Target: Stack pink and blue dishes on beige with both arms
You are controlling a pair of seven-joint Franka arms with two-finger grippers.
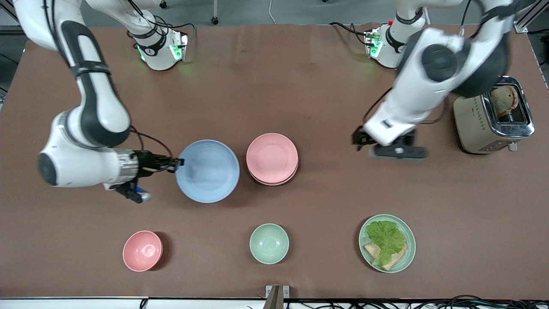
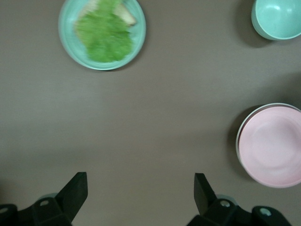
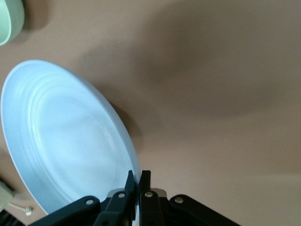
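My right gripper [image 1: 178, 163] [image 3: 139, 175] is shut on the rim of the light blue plate [image 1: 207, 171] [image 3: 66, 141]. The plate hangs tilted well above the table, beside the stack, toward the right arm's end. The pink plate [image 1: 272, 157] [image 2: 273, 146] lies on the beige plate [image 1: 274, 183] [image 2: 238, 136], of which only a thin rim shows. My left gripper [image 1: 388, 148] [image 2: 141, 188] is open and holds nothing, over bare table between the stack and the toaster.
A small pink bowl [image 1: 142, 251], a mint-green bowl [image 1: 269, 243] [image 2: 277, 19] and a mint plate with lettuce and bread [image 1: 387, 243] [image 2: 102, 33] line the table's near edge. A toaster [image 1: 493, 116] holding a slice stands at the left arm's end.
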